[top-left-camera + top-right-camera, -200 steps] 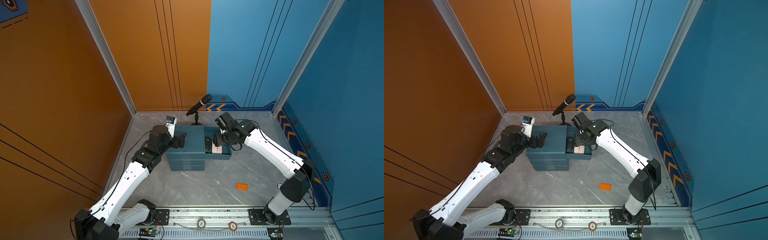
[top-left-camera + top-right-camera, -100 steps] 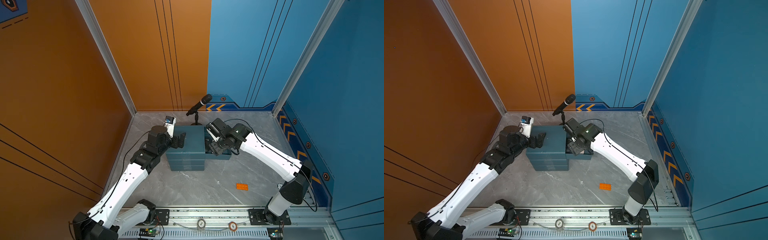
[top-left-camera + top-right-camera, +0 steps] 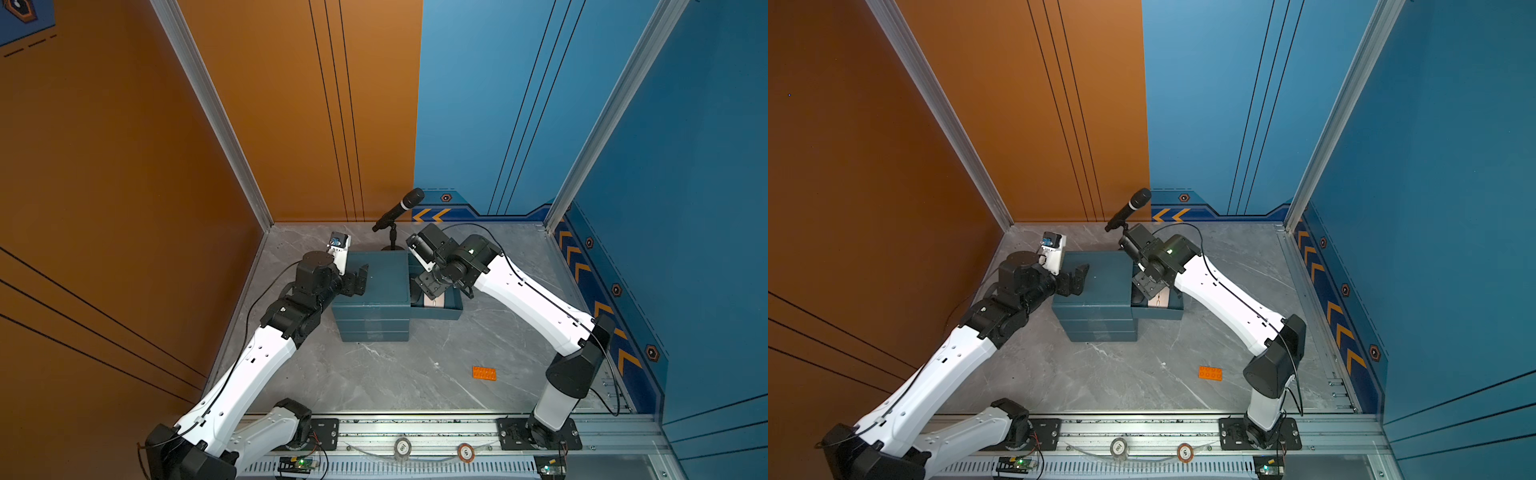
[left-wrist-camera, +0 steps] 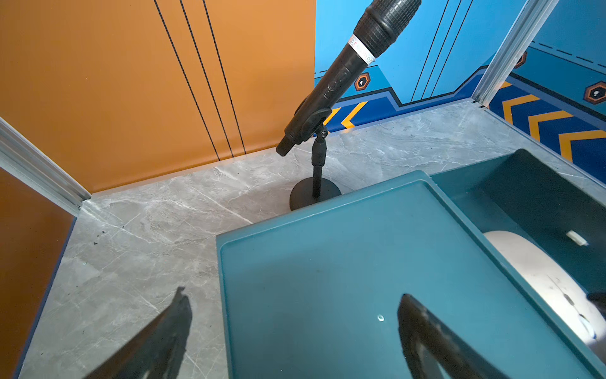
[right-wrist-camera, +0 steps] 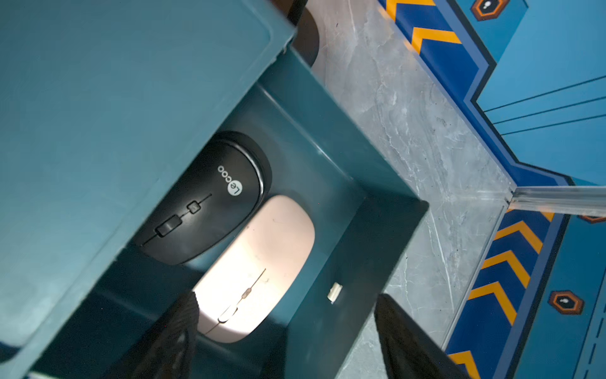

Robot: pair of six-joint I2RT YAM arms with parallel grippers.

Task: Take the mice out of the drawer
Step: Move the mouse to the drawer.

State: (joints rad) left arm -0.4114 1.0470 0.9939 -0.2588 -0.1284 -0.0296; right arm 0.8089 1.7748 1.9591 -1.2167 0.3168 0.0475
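Just below right pincer (image 5: 287, 295), cream mouse (image 5: 259, 262)

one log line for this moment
stage: pre-grasp | right gripper: open, over pink mouse in open drawer | left gripper: open, at cabinet edge | black mouse: in drawer beside pink mouse | mice out: none seen

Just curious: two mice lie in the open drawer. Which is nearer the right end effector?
The pale pink mouse, directly before the open right end effector; the black mouse lies farther off.
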